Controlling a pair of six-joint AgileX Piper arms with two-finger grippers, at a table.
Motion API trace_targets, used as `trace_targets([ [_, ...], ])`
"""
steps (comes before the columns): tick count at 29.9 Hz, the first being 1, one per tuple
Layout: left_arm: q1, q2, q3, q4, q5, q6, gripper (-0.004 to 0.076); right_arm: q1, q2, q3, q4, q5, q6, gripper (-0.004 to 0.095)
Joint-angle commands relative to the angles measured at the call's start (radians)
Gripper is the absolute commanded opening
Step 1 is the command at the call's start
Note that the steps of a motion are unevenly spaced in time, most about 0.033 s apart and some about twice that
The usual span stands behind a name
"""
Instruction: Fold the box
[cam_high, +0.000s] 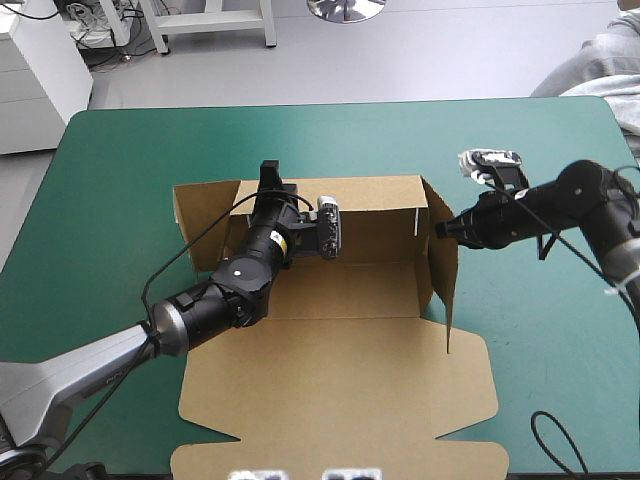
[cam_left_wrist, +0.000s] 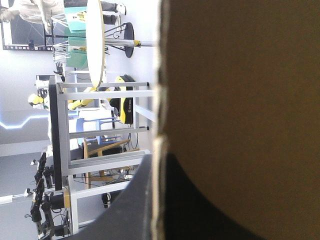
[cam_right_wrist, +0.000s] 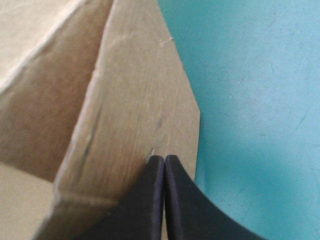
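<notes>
The brown box (cam_high: 340, 400) lies mid-table with its lid flat toward the near edge. Its back wall (cam_high: 365, 215) and right wall (cam_high: 441, 275) stand raised. My left gripper (cam_high: 269, 178) is on the left half of the back wall. In the left wrist view its black fingers (cam_left_wrist: 137, 200) sit on either side of the board's edge (cam_left_wrist: 159, 100), shut on the box. My right gripper (cam_high: 441, 229) is shut and empty. Its tip (cam_right_wrist: 164, 161) presses on the outer face of the right wall (cam_right_wrist: 135, 100).
A left side flap (cam_high: 205, 210) leans outward beside the left gripper. The teal-green cover (cam_high: 110, 200) shows bare to the left of the box, to its right (cam_high: 560, 340) and beyond the back wall.
</notes>
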Motion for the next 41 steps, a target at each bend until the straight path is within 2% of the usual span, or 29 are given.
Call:
trace_targets([
  [1, 0.001, -0.044, -0.031, 0.038, 0.019, -0.015, -0.0010, -0.010, -0.132, 0.153, 0.137, -0.181, -0.168, -0.0017],
  [4, 0.001, -0.044, -0.031, 0.038, 0.015, -0.015, -0.0010, -0.010, -0.197, 0.286, 0.222, -0.291, -0.297, -0.0017],
  [8, 0.001, -0.044, -0.031, 0.038, 0.015, -0.015, -0.0010, -0.010, -0.257, 0.417, 0.367, -0.373, -0.488, -0.0017],
  [11, 0.001, -0.044, -0.031, 0.038, 0.015, -0.015, -0.0010, -0.010, -0.266, 0.463, 0.487, -0.395, -0.625, -0.0017],
  [14, 0.001, -0.044, -0.031, 0.038, 0.015, -0.015, -0.0010, -0.010, -0.264, 0.459, 0.530, -0.376, -0.676, -0.0013],
  [18, 0.001, -0.044, -0.031, 0.038, 0.015, -0.015, -0.0010, -0.010, -0.264, 0.414, 0.523, -0.316, -0.695, 0.0105],
  [22, 0.001, -0.044, -0.031, 0.038, 0.020, -0.009, -0.0009, -0.010, -0.264, 0.339, 0.496, -0.207, -0.701, 0.0357],
  [25, 0.001, -0.044, -0.031, 0.038, 0.023, -0.003, -0.0009, -0.010, -0.264, 0.286, 0.455, -0.136, -0.701, 0.0473],
  [31, 0.001, -0.044, -0.031, 0.038, 0.023, 0.000, -0.0009, -0.010, -0.264, 0.259, 0.379, -0.077, -0.692, 0.0513],
  [33, 0.001, -0.044, -0.031, 0.038, 0.023, 0.000, -0.0009, -0.010, -0.264, 0.271, 0.379, -0.080, -0.699, 0.0574],
  [37, 0.001, -0.044, -0.031, 0.038, 0.013, 0.000, -0.0009, -0.010, -0.255, 0.285, 0.390, -0.128, -0.705, 0.0742],
  [41, 0.001, -0.044, -0.037, 0.038, -0.008, 0.000, -0.0001, 0.035, -0.209, 0.285, 0.399, -0.178, -0.711, 0.0756],
])
